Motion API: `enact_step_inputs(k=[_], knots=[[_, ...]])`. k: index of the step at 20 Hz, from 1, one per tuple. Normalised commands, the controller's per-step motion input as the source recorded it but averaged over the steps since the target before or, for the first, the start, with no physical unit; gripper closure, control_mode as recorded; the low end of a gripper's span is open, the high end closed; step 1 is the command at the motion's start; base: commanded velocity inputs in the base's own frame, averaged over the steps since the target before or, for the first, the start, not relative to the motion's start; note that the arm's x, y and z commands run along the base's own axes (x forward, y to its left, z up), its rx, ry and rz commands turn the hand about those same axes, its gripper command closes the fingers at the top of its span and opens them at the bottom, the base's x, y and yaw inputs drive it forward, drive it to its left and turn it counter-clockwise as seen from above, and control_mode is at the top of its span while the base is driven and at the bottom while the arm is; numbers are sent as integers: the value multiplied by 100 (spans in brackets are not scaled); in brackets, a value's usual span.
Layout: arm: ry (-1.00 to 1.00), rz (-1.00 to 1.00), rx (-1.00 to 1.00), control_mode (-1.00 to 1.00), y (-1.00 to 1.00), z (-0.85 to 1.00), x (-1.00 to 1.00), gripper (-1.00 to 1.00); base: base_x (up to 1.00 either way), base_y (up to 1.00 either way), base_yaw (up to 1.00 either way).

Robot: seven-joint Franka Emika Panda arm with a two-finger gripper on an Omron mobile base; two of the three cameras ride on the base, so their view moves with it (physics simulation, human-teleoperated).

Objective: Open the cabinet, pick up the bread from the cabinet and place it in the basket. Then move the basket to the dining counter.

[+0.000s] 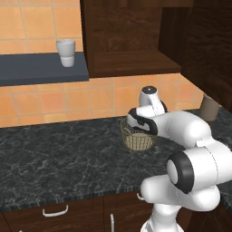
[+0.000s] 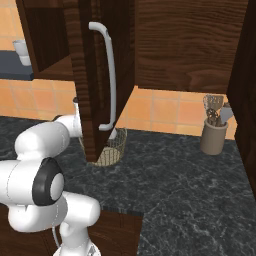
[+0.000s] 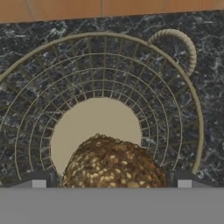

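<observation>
1. In the hand view the gripper [image 3: 111, 183] hangs directly over the basket [image 3: 175, 109], its jaws spread wide apart with a finger tip [image 3: 38, 183] at each lower corner, holding the bread.
2. The bread [image 3: 114, 164], brown and seed-speckled here, is held between the tips, above the basket and its beige bottom.
3. In the left base view the basket [image 1: 138, 138] stands on the black marbled counter [image 1: 59, 158], with the arm's wrist right above its rim.
4. In the right base view the cabinet door [image 2: 102, 75] is swung open, its silver bar handle [image 2: 111, 75] facing the camera, partly hiding the basket [image 2: 114, 147].
5. Farther back, a utensil crock [image 2: 215, 136] stands by the tiled wall, and a white cup [image 1: 66, 52] sits on a dark shelf [image 1: 41, 68].
</observation>
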Motion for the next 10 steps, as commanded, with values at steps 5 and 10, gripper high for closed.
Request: enact_step_inputs(k=[5, 10], knots=[[18, 0, 2, -100, -3, 7, 36, -100, 0, 0, 0], [2, -3, 2, -100, -3, 0, 27, -100, 0, 0, 0]])
